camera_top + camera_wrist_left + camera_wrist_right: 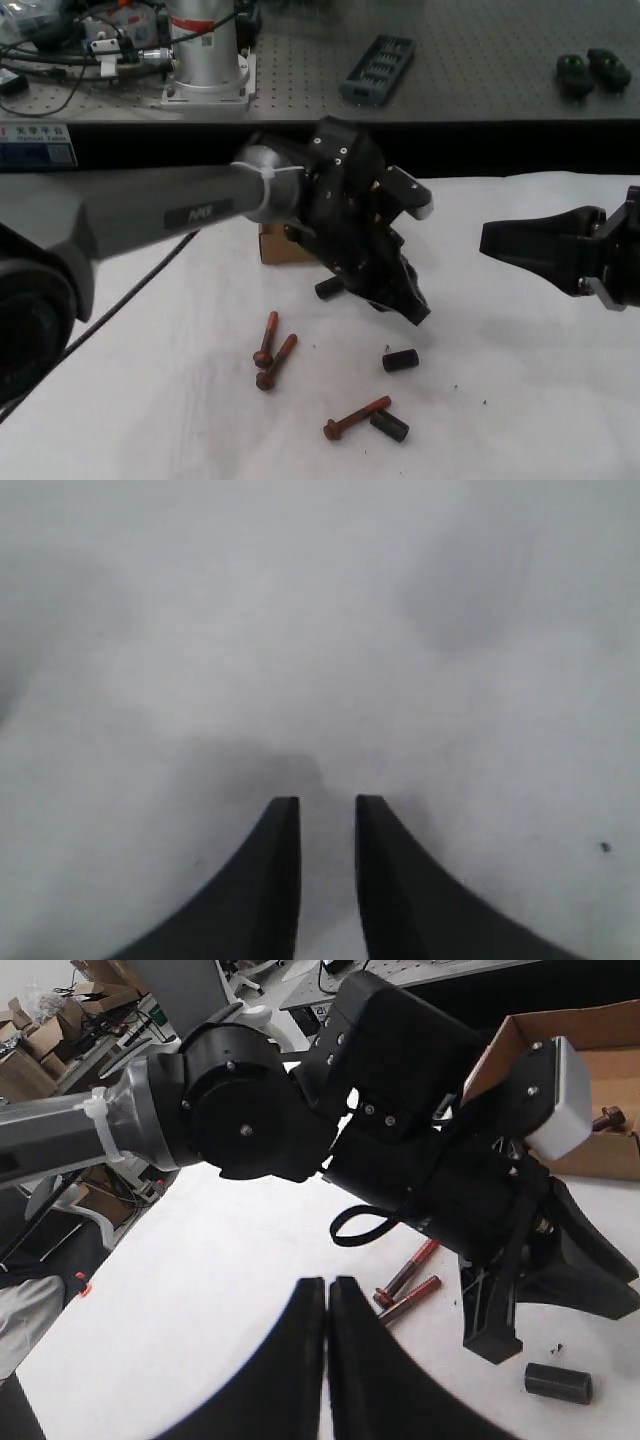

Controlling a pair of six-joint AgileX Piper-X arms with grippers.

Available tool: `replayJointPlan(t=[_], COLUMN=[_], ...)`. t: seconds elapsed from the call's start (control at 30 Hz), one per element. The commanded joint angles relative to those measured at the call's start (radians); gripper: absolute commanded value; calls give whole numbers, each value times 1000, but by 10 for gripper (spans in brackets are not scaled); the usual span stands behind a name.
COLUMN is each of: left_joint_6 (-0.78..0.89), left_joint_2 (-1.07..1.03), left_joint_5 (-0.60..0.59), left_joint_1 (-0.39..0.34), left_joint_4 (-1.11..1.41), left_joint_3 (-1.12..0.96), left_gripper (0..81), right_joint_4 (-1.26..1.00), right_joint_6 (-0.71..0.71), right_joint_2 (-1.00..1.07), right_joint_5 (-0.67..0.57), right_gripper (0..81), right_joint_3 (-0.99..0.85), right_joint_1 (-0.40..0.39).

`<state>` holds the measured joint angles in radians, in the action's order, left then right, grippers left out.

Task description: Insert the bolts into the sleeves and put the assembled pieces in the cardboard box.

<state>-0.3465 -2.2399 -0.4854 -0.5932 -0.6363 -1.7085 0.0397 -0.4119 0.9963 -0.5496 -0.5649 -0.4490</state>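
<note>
The bench is covered by a white cloth (520, 400), on which all loose parts are laid. The left arm (150, 215) is extended from the left across the middle; a pale marking is borne on its grey link, but it is not legible. A blue-and-white label (37, 145) is fixed at the bench's far edge, its print too small to be made out. The left gripper (327, 802) is pointed down close over the cloth, its fingers parted by a narrow gap with nothing between them. The right gripper (327, 1282) is held to the right, well apart from the parts, its fingers pressed together and nothing held. The cardboard box (272, 245), brown and open, is partly hidden behind the left arm. Three rust-coloured bolts (265, 338) (277, 362) (355, 418) are noted lying loose, two side by side. Three short black sleeves (400, 360) (389, 425) (328, 288) are recorded: one just beside the third bolt, one partly hidden under the left gripper.
</note>
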Motion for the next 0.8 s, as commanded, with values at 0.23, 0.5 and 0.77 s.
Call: replayJointPlan(t=[0.23,0.5,0.77], left_joint_6=[-78,-150,-205], left_joint_2=[56,53,41], left_joint_5=[205,239,298], left_joint_1=[95,96,95], left_joint_4=[-66,-75,-121], left_joint_3=[-33,-35,-35], left_gripper=[292,381,381], right_joint_4=[0,0,0], right_joint_6=[32,32,32], right_joint_2=[-6,-6,-6], right_joint_5=[2,2,2], right_gripper=[22,22,22], right_joint_3=[-10,-10,-10], right_joint_1=[7,7,7])
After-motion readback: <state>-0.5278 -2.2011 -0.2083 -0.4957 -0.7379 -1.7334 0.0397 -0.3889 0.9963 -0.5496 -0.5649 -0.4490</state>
